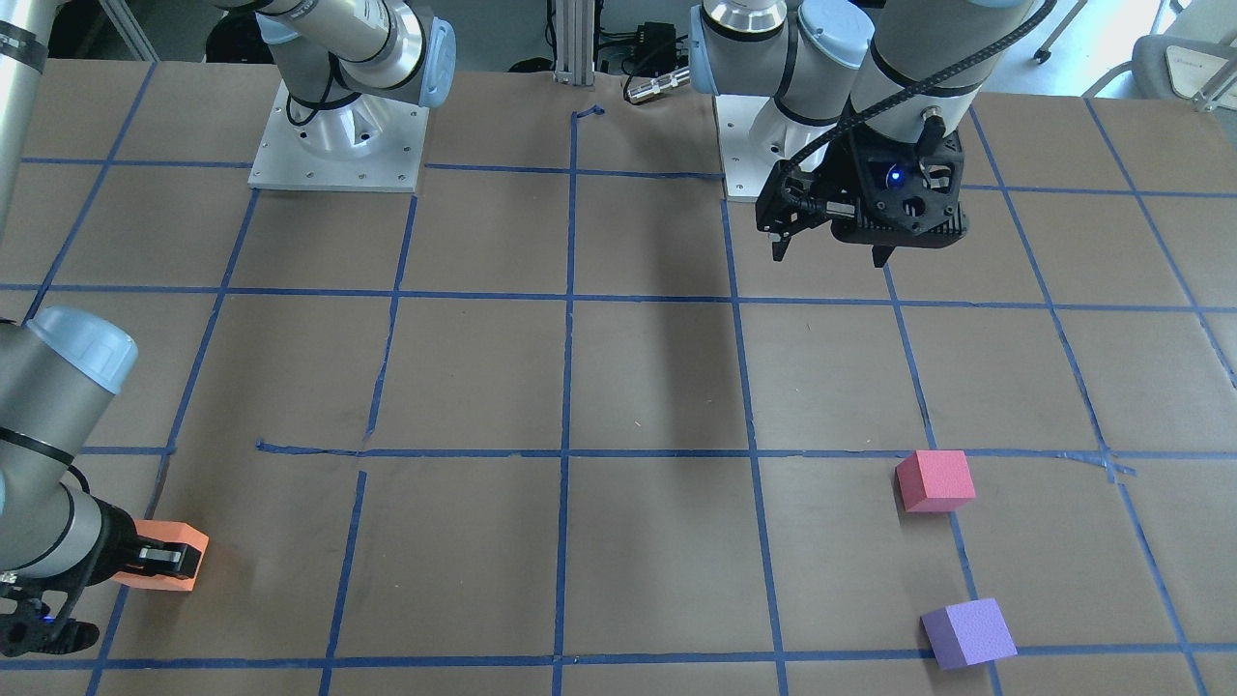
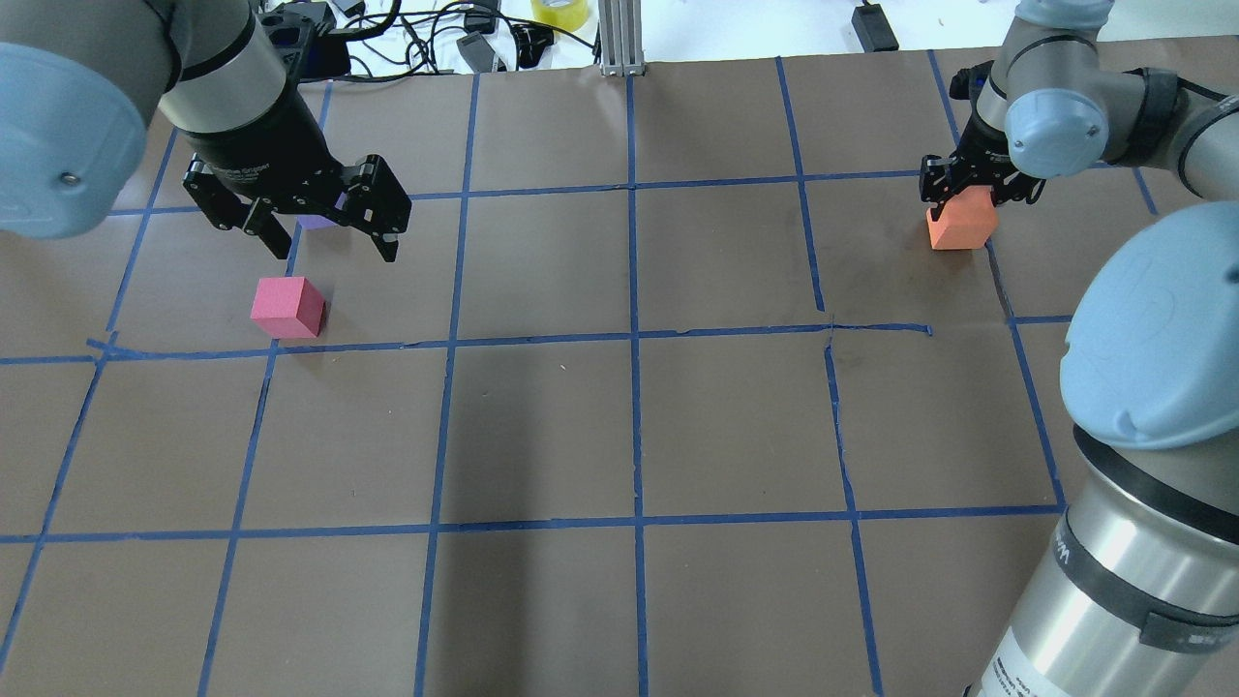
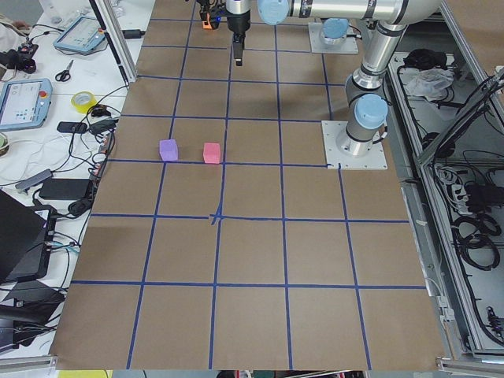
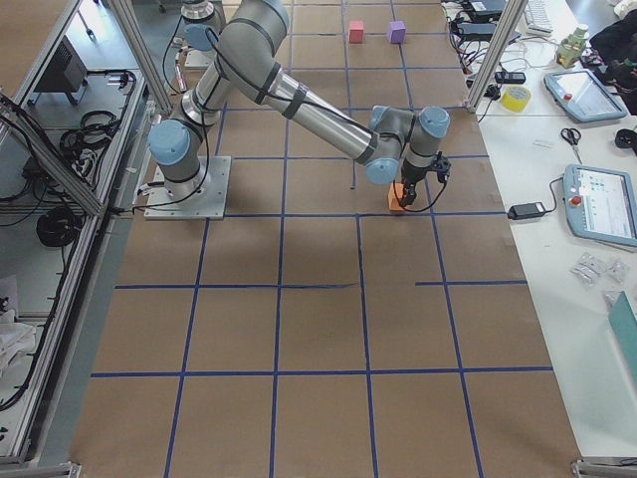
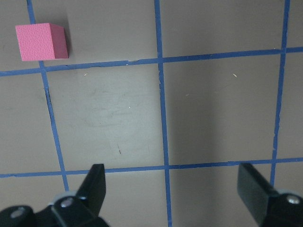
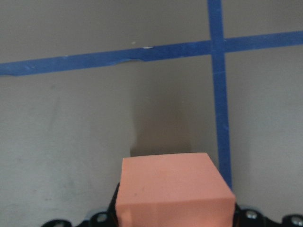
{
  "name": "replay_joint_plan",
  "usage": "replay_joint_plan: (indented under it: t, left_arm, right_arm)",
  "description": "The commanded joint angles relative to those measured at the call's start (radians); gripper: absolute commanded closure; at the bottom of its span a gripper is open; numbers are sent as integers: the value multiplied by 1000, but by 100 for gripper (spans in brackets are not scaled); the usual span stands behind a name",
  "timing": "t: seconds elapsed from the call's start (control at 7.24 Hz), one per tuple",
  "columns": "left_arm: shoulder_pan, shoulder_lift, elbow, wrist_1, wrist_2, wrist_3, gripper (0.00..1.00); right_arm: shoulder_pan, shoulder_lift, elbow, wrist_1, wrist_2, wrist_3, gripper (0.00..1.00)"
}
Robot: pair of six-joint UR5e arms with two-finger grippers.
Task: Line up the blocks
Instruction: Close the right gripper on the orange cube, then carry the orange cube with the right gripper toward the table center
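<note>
The orange block (image 1: 169, 534) sits between the fingers of my right gripper (image 1: 155, 561), which is shut on it at table level, far to the robot's right. It fills the bottom of the right wrist view (image 6: 173, 189) and shows in the overhead view (image 2: 958, 232). The pinkish-red block (image 1: 934, 480) and the purple block (image 1: 968, 633) lie apart on the table on the robot's left. My left gripper (image 1: 829, 258) hangs open and empty above the table, nearer the robot than both blocks. In the overhead view it partly hides the purple block (image 2: 315, 221); the pinkish-red block (image 2: 287, 307) is just below it.
The brown table (image 1: 618, 387) is marked with a blue tape grid. The two arm bases (image 1: 338, 145) stand at the robot's edge. Cables and a tape roll (image 2: 559, 12) lie beyond the far edge.
</note>
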Motion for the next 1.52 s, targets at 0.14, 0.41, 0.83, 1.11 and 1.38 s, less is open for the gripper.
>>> replay_joint_plan:
  t: [0.14, 0.41, 0.83, 1.11, 1.38]
  left_arm:
    - [3, 0, -1, 0, 0, -2, 0]
    - [3, 1, -1, 0, 0, 0, 0]
    - [4, 1, -1, 0, 0, 2, 0]
    - [4, 1, -2, -2, 0, 3, 0]
    - [4, 1, -2, 0, 0, 26, 0]
  right_arm:
    - [243, -8, -36, 12, 46, 16, 56]
    - [392, -5, -76, 9, 61, 103, 54]
    - [577, 102, -233, 24, 69, 350, 54]
    - [586, 141, -289, 35, 78, 359, 49]
    - [587, 194, -347, 38, 119, 444, 48]
